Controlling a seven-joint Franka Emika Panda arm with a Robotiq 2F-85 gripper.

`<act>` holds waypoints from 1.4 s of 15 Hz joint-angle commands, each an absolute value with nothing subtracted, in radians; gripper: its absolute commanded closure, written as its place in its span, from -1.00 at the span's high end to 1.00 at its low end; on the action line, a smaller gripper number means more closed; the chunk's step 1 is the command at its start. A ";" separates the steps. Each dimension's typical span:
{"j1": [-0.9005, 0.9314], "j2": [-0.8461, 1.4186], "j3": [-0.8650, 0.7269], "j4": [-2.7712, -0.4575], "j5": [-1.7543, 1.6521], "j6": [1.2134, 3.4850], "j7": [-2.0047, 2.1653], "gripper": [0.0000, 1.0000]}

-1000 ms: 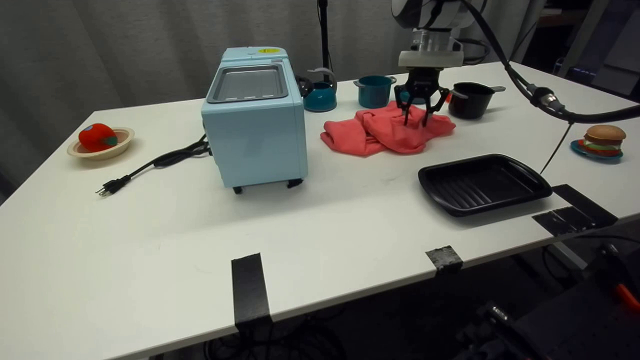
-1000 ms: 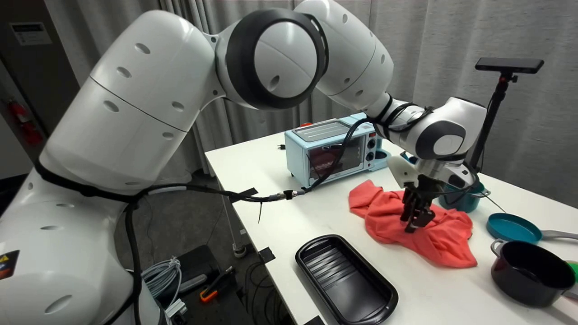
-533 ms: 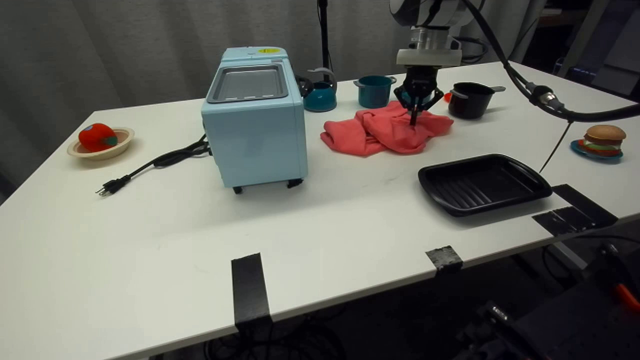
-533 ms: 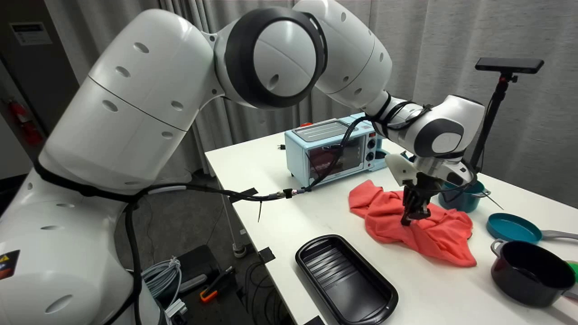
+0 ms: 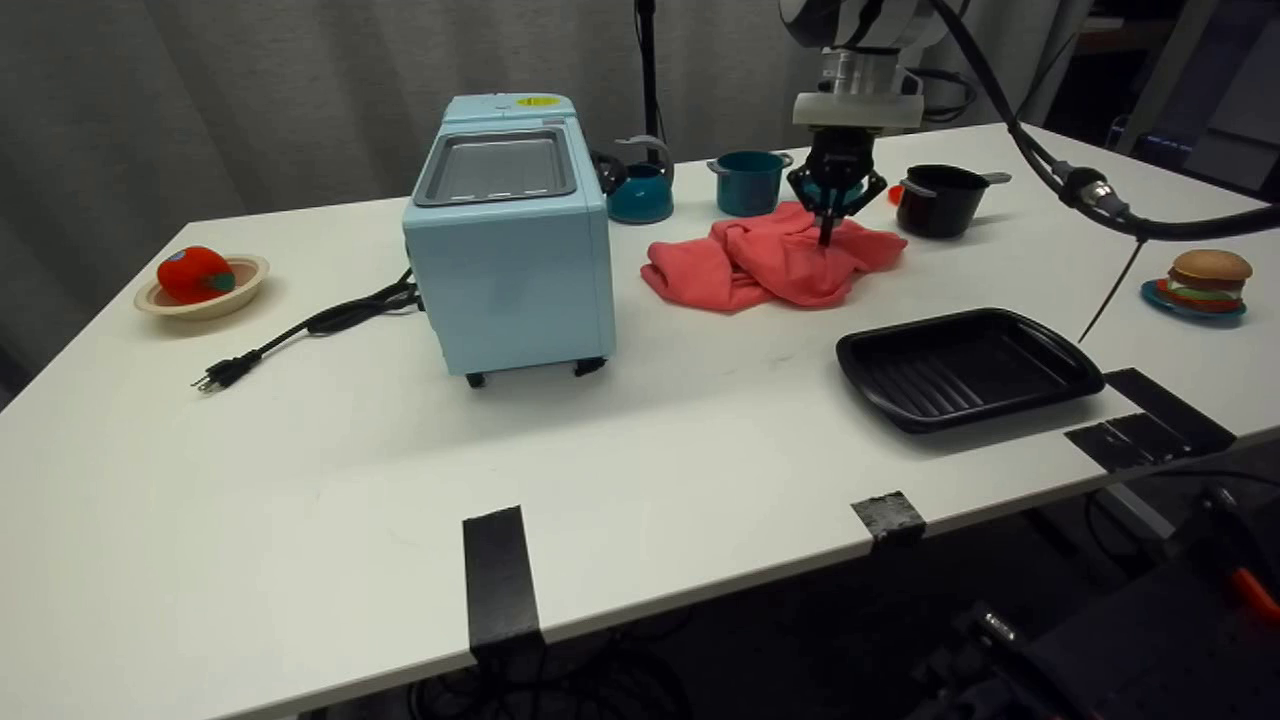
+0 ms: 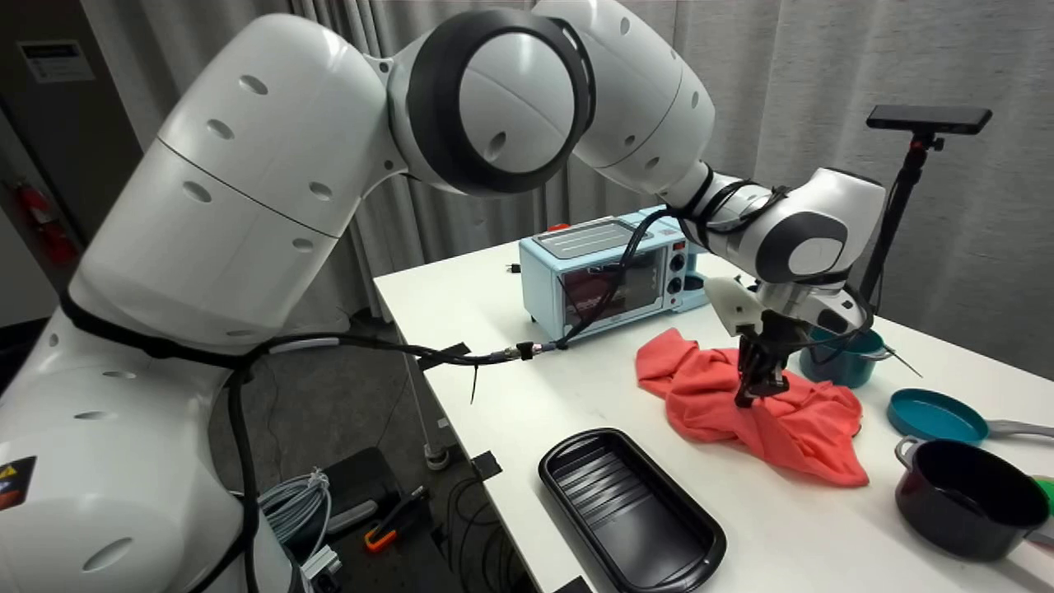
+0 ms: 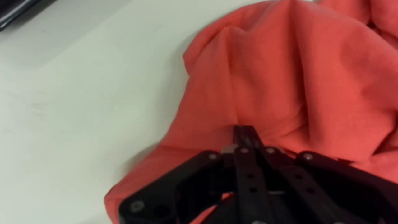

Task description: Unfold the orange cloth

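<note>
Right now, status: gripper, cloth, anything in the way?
Gripper shut at the orange cloth, pinch unconfirmed. Cloth crumpled, not unfolded yet. Teal pot and black pot near its edges, could crowd the spread; black tray apart from it.

Arm (image 6: pixel 247 165) arched, elbow (image 6: pixel 515 103) high and bent; gripper (image 5: pixel 825 234) pointing down, fingers (image 7: pixel 252 180) pinched together.

The white table (image 5: pixel 330 500) carries a light-blue toaster oven (image 5: pixel 520 280), a power cord (image 5: pixel 345 317), a rumpled red-orange cloth (image 5: pixel 770 265), a black ribbed baking pan (image 5: pixel 970 365), a teal kettle (image 5: pixel 641 199), teal pot (image 5: pixel 748 187), teal frying pan (image 6: pixel 935 415), black pot (image 6: pixel 947 511), cream bowl (image 5: pixel 195 310), teal plate (image 5: pixel 1160 298) and black tape (image 5: pixel 502 585).
</note>
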State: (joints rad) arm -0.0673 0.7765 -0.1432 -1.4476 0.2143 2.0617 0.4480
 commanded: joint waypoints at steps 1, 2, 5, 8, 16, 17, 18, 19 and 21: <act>-0.079 0.676 -0.135 -1.506 0.231 2.155 0.440 -1.00; -0.084 0.645 -0.131 -1.520 0.241 2.194 0.434 -1.00; -0.096 0.553 -0.119 -1.561 0.275 2.302 0.415 -1.00; -0.102 0.463 -0.114 -1.596 0.303 2.391 0.397 -1.00; -0.132 0.263 -0.102 -1.617 0.404 2.514 0.356 -1.00; -0.137 0.237 -0.101 -1.594 0.410 2.501 0.342 -1.00; -0.138 0.209 -0.104 -1.577 0.411 2.489 0.336 -1.00; -0.133 0.191 -0.114 -1.545 0.396 2.474 0.358 -1.00; -0.126 0.152 -0.120 -1.517 0.375 2.473 0.365 -1.00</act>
State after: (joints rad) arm -0.1152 0.2142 -0.1298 -1.5472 0.3766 2.4981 0.3773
